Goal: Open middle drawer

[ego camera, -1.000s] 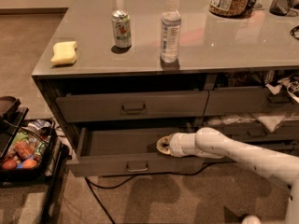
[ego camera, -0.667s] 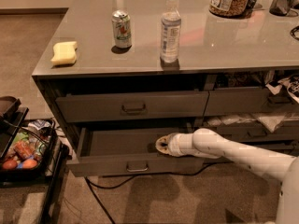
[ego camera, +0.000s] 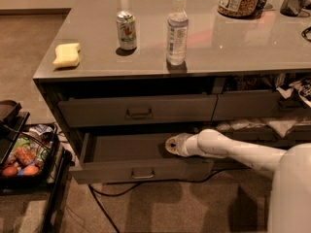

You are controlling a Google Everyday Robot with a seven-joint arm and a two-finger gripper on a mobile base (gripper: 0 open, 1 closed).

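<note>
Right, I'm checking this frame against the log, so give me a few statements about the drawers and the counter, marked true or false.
1. The bottle and the can stand upright on the counter. True.
2. The middle drawer is pulled out. True.
3. The gripper rests on the counter. False: it is inside the middle drawer, toward its right side.
4. The drawer above is shut. True.
5. The sponge lies in the middle drawer. False: it is on the counter, near the left edge.
</note>
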